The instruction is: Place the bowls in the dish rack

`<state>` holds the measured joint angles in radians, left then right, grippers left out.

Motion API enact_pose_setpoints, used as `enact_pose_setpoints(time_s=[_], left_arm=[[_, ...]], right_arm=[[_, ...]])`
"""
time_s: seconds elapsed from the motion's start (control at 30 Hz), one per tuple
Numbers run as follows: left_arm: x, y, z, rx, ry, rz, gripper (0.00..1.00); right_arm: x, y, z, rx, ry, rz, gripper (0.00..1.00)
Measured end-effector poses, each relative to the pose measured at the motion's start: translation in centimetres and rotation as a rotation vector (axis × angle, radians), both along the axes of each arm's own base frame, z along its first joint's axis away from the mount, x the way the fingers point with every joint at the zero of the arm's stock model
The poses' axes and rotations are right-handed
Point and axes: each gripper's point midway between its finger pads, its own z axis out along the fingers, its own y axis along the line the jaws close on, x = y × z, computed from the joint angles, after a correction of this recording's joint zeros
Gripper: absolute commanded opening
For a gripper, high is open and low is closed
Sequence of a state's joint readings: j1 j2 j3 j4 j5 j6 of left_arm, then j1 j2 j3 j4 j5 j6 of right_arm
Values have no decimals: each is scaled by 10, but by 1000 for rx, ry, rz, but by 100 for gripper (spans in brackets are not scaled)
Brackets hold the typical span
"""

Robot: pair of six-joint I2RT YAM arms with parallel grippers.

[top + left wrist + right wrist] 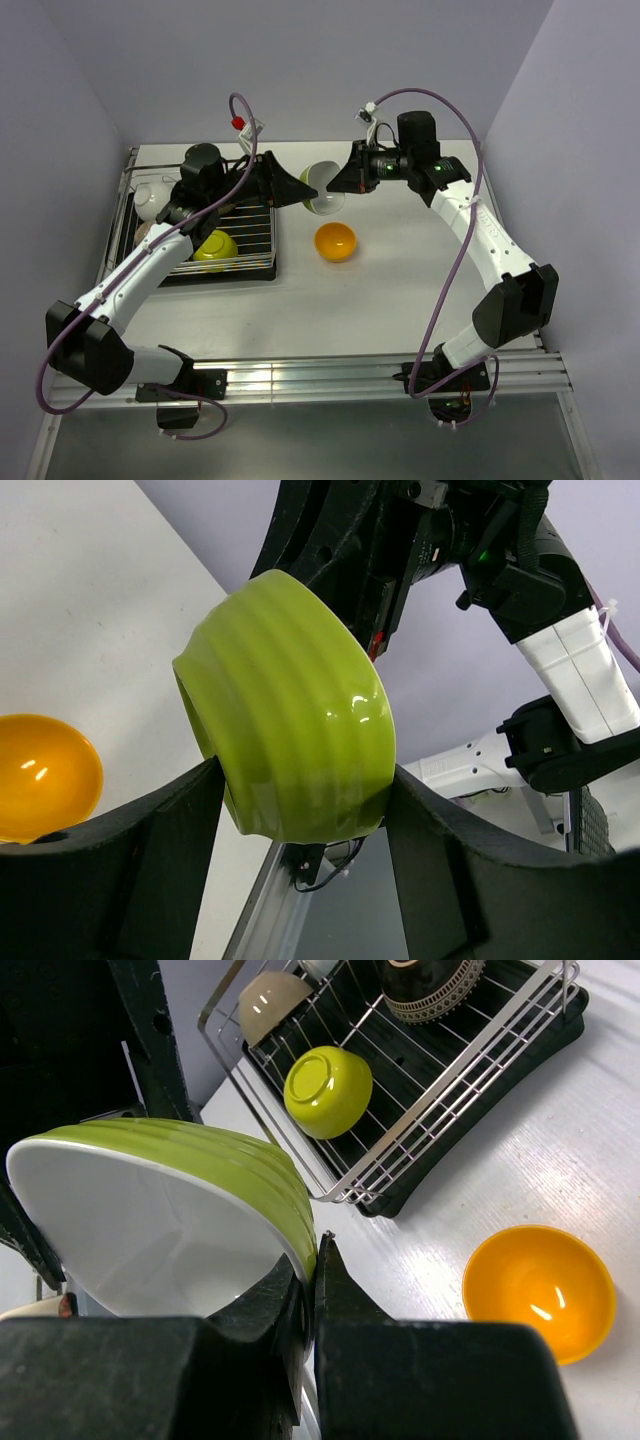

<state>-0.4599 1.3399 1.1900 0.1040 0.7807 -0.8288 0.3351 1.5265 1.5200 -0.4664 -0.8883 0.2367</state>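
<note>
Counting 4 bowls racked, 1 orange bowl, 1 green bowl.

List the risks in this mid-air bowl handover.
The right tool pinches only the rim of the green bowl; releasing before the left tool grips firmly could drop it. The left tool flanks the curved, glossy wall, so the bowl might slip out, perhaps onto the orange bowl.

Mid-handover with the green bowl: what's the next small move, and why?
Probably close the left gripper firmly on the green bowl before the right gripper lets go. The right pinches its rim in mid-air, the left fingers flank its sides, and a firm grip isn't evident.
</note>
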Motion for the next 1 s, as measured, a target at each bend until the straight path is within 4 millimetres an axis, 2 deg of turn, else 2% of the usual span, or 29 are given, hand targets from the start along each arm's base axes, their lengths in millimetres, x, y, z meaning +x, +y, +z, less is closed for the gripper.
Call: enact_pose_setpoints(time_s=[0.13,0.17,0.23,0.27,0.37,0.4,0.47,0.5,0.6,0.7,0.9,1.0], left_arm=[[1,1,-3,11,2,8,50],[2,1,-4,16,-1,11,31],[2,1,-5,23,-1,10,0],[1,1,-6,26,1,10,0],[1,2,-9,35,7,9,0],[1,2,-10,38,8,9,0],[2,3,-12,46,4,14,0],[3,3,-13,52,2,18,0],[9,10,-18,74,-5,38,0],[22,26,-26,103,-4,87,0],[55,76,-51,229,-18,236,0],[64,94,-59,324,-63,283,0]], right_arm=[[2,-1,-3,-15,-3,-14,0],[2,-1,-3,-18,-4,-17,0],[2,-1,-5,-24,-3,-18,0],[2,-1,-6,-28,-2,-17,2],[1,-2,-9,-35,10,-17,19],[0,-2,-9,-36,11,-16,40],[-1,-1,-9,-36,17,-12,56],[-2,0,-10,-38,14,-7,68],[-5,2,-11,-42,14,2,77],[-7,1,-10,-49,13,7,81],[-7,-1,-5,-58,-4,11,83],[-6,-5,-7,-66,7,3,87]])
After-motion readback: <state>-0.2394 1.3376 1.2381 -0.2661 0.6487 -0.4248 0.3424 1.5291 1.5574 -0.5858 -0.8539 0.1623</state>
